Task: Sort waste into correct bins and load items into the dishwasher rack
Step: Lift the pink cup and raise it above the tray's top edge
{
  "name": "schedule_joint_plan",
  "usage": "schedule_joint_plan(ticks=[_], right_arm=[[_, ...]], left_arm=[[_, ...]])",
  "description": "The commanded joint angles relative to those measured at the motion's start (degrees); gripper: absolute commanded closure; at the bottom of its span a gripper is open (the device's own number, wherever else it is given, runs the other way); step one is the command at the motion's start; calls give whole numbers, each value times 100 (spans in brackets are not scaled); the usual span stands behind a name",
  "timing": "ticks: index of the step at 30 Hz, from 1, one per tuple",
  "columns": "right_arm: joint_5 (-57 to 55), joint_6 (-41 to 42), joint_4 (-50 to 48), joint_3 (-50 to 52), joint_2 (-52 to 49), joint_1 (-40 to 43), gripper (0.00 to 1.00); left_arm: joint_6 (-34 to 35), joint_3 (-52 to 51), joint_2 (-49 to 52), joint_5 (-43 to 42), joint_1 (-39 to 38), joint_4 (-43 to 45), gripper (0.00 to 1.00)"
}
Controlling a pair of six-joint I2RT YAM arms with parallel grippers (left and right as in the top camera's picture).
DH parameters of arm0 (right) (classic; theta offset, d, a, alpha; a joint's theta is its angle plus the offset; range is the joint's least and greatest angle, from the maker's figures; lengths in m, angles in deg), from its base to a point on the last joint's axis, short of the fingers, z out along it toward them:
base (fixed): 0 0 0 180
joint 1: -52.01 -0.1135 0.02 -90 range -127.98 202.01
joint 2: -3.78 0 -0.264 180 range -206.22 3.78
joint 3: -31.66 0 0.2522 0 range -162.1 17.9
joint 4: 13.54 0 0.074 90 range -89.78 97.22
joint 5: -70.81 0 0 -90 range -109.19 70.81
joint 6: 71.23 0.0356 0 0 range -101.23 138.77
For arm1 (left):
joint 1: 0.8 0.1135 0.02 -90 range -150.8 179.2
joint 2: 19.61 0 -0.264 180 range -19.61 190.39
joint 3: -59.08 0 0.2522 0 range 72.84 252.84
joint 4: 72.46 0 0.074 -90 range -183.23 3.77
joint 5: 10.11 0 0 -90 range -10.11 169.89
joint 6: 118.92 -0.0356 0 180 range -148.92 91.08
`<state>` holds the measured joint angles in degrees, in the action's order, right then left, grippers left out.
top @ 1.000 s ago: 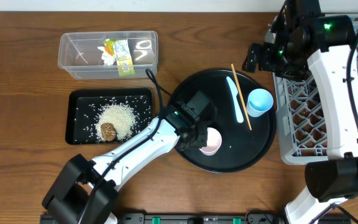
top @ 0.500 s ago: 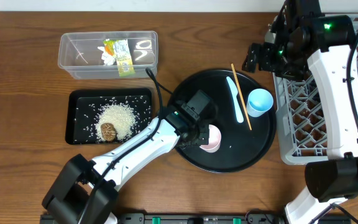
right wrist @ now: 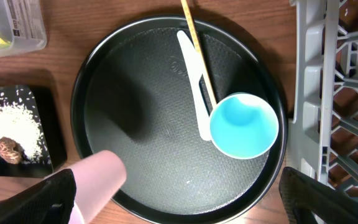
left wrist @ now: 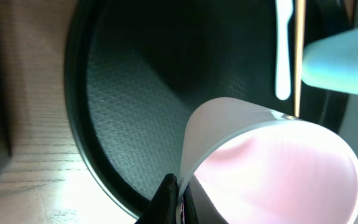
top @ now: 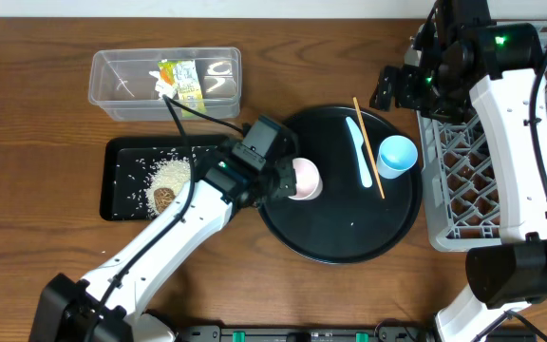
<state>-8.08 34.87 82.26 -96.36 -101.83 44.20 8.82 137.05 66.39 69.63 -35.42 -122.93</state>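
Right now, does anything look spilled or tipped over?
The pink plastic cup is tipped sideways, but the left gripper holds it over the round black tray. White rice grains lie scattered around their pile on the flat black rectangular tray; none seem outside it.

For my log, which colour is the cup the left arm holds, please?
It is a pink cup, clearest in the overhead view.

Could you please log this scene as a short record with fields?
Left gripper: shut on pink plastic cup, tilted over round black tray
Right gripper: open, near grey lattice dishwasher rack
Round tray: light blue cup, white plastic utensil, thin wooden chopstick
Flat black rectangular tray: white rice grains, brown food lump
Clear plastic tub: green-yellow crumpled wrapper, white tissue
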Motion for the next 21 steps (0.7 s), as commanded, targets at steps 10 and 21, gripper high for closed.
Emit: schedule_joint_plan(ticks=[10,21], right_arm=[[31,-31,4,0,-2,-24,1],[31,-31,4,0,-2,-24,1]], left_arm=[[2,52,-11,-887,179,452,94],[-627,50,-125,-4245,2107,1250,94]])
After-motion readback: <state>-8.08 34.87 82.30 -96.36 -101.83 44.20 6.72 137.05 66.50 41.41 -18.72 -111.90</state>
